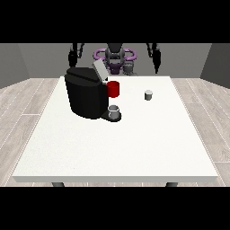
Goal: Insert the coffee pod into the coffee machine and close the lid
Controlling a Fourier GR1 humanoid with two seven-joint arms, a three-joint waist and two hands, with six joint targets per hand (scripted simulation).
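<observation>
Grey coffee pod (148, 95) sits alone on the white bench (117, 143), well right of the black coffee machine (85, 92), whose lid (99, 71) is up. Both hands, view's left (72, 57) and view's right (157, 59), hang back holding nothing; can't tell finger spread. Judgement: take the pod upright with the view's-right hand; count one pod, one machine, one red pod holder (113, 89), one grey cup (114, 111).

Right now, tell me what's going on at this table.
Nothing is being handled yet. The robot stands behind the white table with both arms raised: the hand at the view's left and the hand at the view's right hang above the far edge, touching nothing. The black coffee machine has its lid tilted open, a cup on its tray and a red part at its side. The small grey coffee pod stands apart, to the machine's right in the view.
</observation>
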